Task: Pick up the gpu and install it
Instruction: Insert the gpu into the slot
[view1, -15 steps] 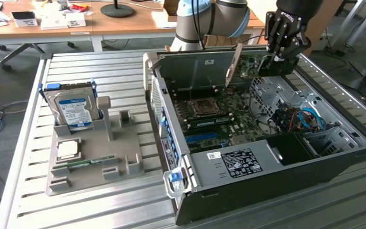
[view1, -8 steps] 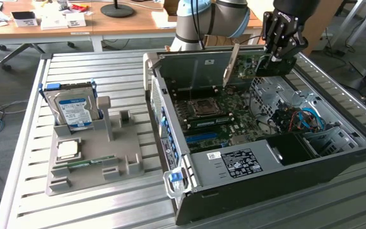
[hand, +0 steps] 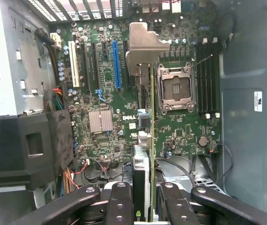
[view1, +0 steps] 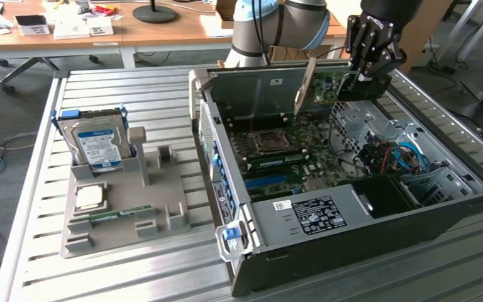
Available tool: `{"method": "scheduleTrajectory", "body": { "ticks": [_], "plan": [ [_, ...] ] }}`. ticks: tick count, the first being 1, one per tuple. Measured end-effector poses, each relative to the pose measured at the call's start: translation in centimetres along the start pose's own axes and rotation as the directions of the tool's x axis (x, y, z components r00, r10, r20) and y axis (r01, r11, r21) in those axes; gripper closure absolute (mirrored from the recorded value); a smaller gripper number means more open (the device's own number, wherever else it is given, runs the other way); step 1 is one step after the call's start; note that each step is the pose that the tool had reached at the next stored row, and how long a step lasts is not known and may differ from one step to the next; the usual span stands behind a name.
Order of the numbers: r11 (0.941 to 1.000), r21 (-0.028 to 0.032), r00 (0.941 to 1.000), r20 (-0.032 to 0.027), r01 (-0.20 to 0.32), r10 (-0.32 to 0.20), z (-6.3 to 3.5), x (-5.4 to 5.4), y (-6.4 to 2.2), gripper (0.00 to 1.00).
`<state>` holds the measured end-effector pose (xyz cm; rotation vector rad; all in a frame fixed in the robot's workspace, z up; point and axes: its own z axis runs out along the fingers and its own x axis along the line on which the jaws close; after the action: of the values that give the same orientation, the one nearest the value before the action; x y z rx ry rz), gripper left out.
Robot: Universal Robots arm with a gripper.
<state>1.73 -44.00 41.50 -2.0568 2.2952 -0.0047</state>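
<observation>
- Gripping gpu (hand: 141,173) edge-on between fingers of pincer (hand: 145,204); silver bracket (hand: 145,47) at card's far end.
- Directly beyond pincer, clear of card: green motherboard (hand: 180,136), blue slot (hand: 116,65), processor socket (hand: 175,89).
- Around both: open computer case (view1: 430,217), on slatted table (view1: 141,277).

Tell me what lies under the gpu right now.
Under the gpu, held edge-on by the gripper, lies the green motherboard inside the open case. The strip of board directly beneath the card is covered by it.

The gpu (view1: 332,87) over motherboard (view1: 304,141), perhaps inside case (view1: 342,245).
</observation>
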Motion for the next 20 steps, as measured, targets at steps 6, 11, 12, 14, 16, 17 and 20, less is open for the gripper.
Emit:
{"method": "scheduleTrajectory", "body": {
  "ticks": [6, 11, 12, 14, 16, 17, 20],
  "plan": [
    [1.0, 0.0001, 1.0, 0.0002, 0.0, 0.0, 0.0, 0.0, 0.15, 0.73],
    [1.0, 0.0006, 1.0, 0.0002, 0.0, 0.0, -0.03, 0.1, 0.67, 0.73],
    [1.0, 0.0007, 1.0, 0.0002, 0.0, 0.0, -0.04, 0.1, 0.75, 0.73],
    [1.0, 0.0009, 1.0, 0.0002, 0.0, 0.0, -0.04, 0.1, 0.87, 0.73],
    [1.0, 0.0009, 1.0, 0.0002, 0.0, 0.0, -0.05, 0.1, 0.96, 0.73],
    [1.0, 0.0009, 1.0, 0.0002, 0.0, 0.0, -0.05, 0.1, 0.99, 0.73],
    [1.0, 0.0009, 1.0, 0.0002, 0.0, 0.0, -0.05, 0.1, 1.09, 0.73]
  ]
}}
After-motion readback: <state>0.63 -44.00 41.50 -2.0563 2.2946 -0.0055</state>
